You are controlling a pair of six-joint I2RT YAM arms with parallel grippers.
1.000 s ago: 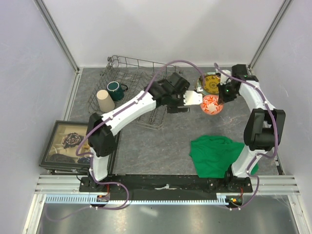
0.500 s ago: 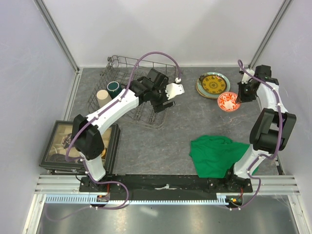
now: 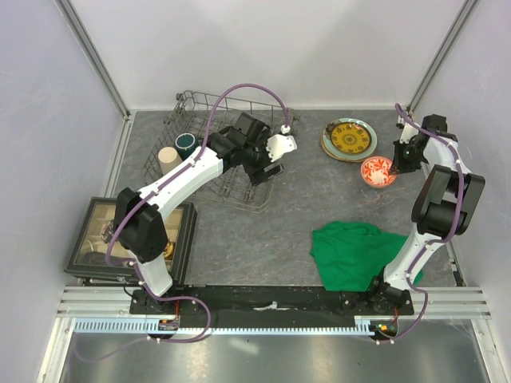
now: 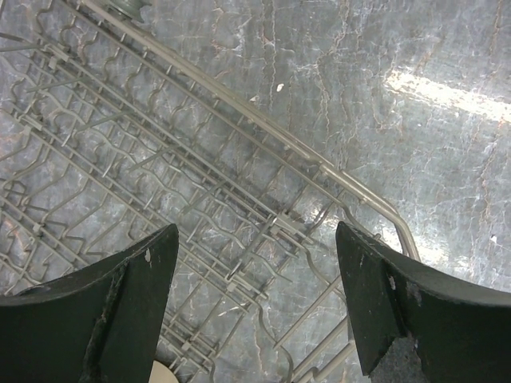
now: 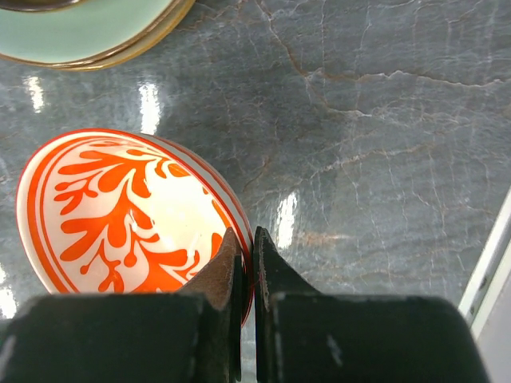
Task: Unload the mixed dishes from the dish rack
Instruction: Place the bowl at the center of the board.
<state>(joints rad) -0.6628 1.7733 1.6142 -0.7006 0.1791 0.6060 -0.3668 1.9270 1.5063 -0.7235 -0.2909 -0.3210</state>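
"Two pieces are sitting in the rack [image 3: 231, 112], the cup [image 3: 167, 156] and the mug [image 3: 188, 143]. Which arm is getting them?"

"I'm judging the left one. The left gripper [image 3: 275, 148] is hanging over the near-right part of the rack, with its jaws spread wide and nothing between them. Its wrist camera is showing only bare wire under the left gripper [image 4: 255, 239]."

"So which way is the cup lying from it?"

"Behind it, back along its own forearm, toward the other end of the rack. The mug is sitting just beside the cup, a little farther out. Both are looking upside down from above, long axis pointing up, so the fingers are likely needing to close around the side."

"And the right arm?"

"The right gripper [image 3: 397, 159] is pinching the rim of the bowl [image 3: 376, 170], one finger inside and one outside. The bowl is being lowered to the table near the stacked plates [image 3: 349, 138]. That arm is reaching well away from the rack, so I'm not counting on it for this."
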